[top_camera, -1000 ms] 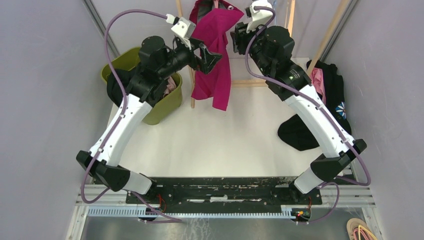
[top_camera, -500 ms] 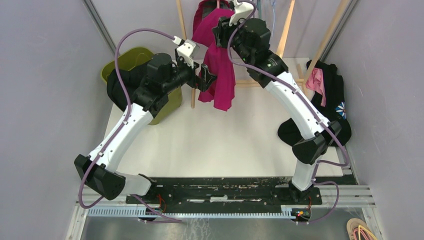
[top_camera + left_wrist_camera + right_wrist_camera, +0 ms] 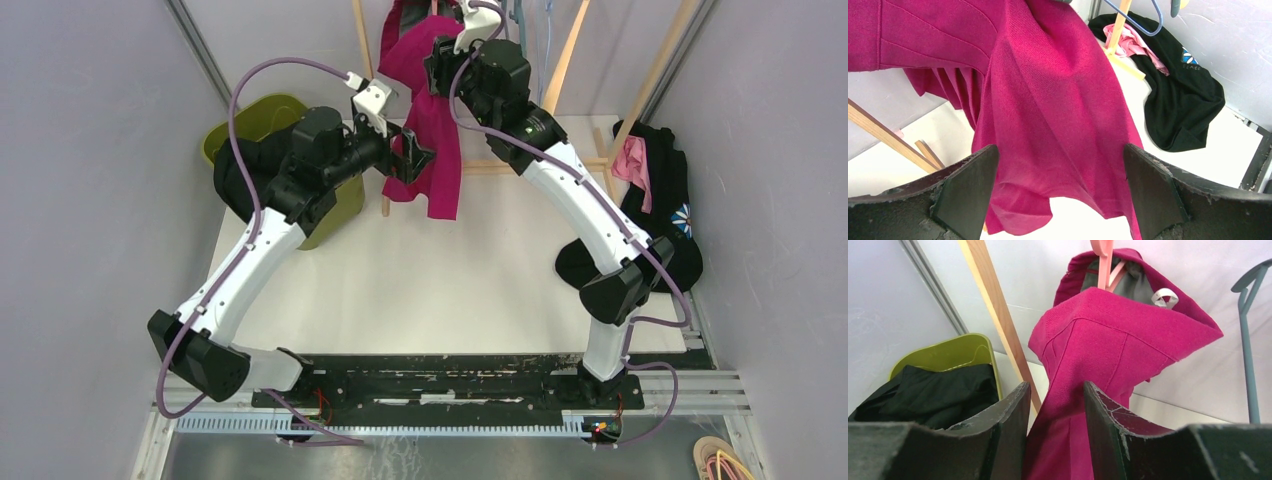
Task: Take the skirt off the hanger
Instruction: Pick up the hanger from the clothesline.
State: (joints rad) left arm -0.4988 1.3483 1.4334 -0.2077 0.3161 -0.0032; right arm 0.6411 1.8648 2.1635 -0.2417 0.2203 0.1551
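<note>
White table (image 3: 420, 290): one skirt (image 3: 440, 170), one pink hanger (image 3: 1104, 260); left end effector (image 3: 1059, 150) apart, right end effector (image 3: 1055, 390) part open around skirt.

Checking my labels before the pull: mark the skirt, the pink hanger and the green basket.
skirt (image 3: 1118, 335), right wrist view, on the folded upper panel.
pink hanger (image 3: 1104, 262), right wrist view, on the stem under the hook.
green basket (image 3: 943, 351), right wrist view, on its far wall.

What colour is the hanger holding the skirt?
The hanger is salmon pink; the right wrist view shows it best.
</note>
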